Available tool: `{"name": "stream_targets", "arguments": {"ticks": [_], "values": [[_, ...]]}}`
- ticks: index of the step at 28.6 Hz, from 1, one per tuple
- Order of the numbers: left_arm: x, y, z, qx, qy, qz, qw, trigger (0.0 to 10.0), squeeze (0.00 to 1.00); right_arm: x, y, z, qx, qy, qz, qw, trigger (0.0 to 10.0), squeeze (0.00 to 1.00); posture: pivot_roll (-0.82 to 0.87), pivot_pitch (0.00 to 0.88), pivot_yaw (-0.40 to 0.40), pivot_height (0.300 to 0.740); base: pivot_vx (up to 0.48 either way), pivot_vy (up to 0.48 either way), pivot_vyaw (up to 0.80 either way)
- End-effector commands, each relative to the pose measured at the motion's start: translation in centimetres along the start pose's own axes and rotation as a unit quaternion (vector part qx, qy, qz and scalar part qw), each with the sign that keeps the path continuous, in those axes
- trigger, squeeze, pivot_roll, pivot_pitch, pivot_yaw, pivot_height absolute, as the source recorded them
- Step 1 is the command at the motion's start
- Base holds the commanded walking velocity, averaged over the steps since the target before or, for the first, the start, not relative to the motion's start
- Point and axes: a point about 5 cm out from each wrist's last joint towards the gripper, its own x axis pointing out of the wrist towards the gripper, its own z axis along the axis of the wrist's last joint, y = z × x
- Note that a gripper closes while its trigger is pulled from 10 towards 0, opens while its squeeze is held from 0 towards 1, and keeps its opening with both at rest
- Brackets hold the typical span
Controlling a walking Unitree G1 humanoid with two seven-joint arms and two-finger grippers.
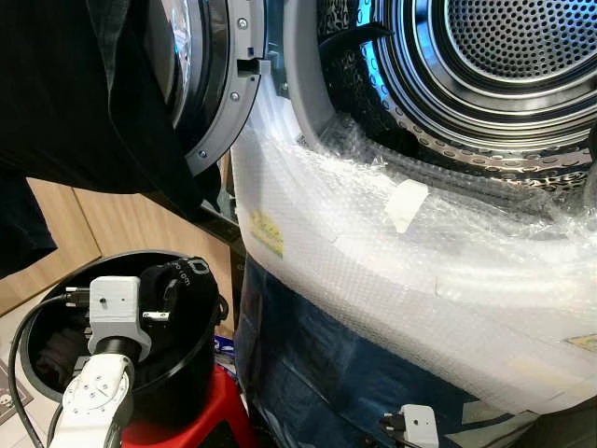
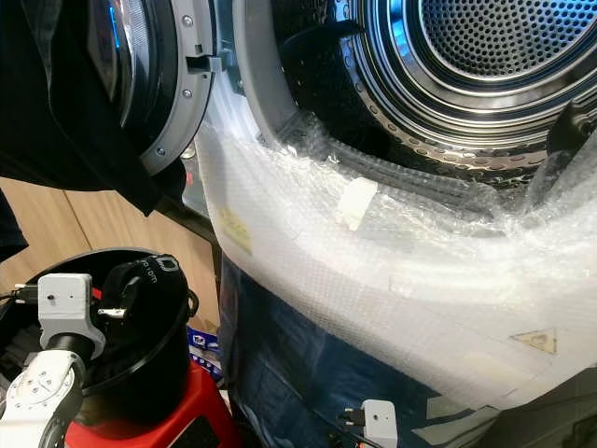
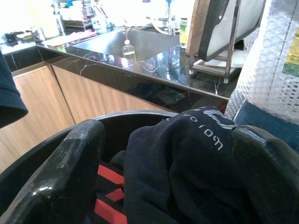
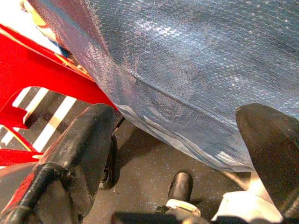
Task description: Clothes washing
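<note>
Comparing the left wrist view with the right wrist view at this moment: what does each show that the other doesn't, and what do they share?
Left wrist view: the left gripper open over a dark garment with grey lettering above the round black laundry bucket, with a glossy black countertop and wooden cabinet fronts behind.

Right wrist view: the open right gripper low over the speckled floor, beside a red stool.

Both: the bubble-wrapped washing machine front.
</note>
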Motion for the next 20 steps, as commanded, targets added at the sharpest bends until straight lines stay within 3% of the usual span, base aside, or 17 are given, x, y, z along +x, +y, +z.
{"name": "stream_targets", "arguments": {"ticks": [1, 8, 9, 10, 12, 20], "values": [[-0.1, 0.0, 0.2, 0.005, -0.003, 0.001, 1.0, 10.0, 0.0, 0.0, -0.1, 0.3, 0.003, -0.002, -0.004, 1.0, 10.0, 0.0, 0.26, 0.0, -0.059, 0.74, 0.0, 0.0, 0.0], [-0.1, 0.0, 0.2, 0.005, -0.003, 0.001, 1.0, 10.0, 0.0, 0.0, -0.1, 0.3, 0.003, -0.002, -0.004, 1.0, 10.0, 0.0, 0.26, 0.0, -0.059, 0.74, 0.0, 0.0, 0.0], [-0.2, 0.3, 0.3, 0.011, -0.001, 0.004, 1.0, 10.0, 0.0, 0.0, -0.2, 0.3, -0.003, 0.001, -0.011, 1.0, 10.0, 0.0, 0.0, 0.0, 0.0, 0.74, 0.0, 0.0, 0.0], [1.3, -1.9, 1.4, 0.031, -0.012, -0.065, 0.997, 10.0, 0.0, -0.1, -0.8, -0.1, 0.022, 0.003, -0.031, 0.999, 10.0, 0.0, 0.28, 0.037, -0.047, 0.74, 0.0, 0.0, 0.0], [1.9, -2.8, 1.8, 0.039, -0.017, -0.093, 0.995, 10.0, 0.0, -0.2, -1.0, -0.2, 0.036, 0.003, -0.038, 0.999, 10.0, 0.0, 0.28, 0.037, -0.047, 0.74, 0.0, 0.0, 0.0], [1.9, -2.6, 1.9, 0.041, -0.019, -0.092, 0.995, 10.0, 0.0, -0.2, -1.0, -0.2, 0.036, 0.003, -0.037, 0.999, 10.0, 0.0, 0.28, 0.036, -0.046, 0.74, 0.0, 0.0, 0.0]]}}
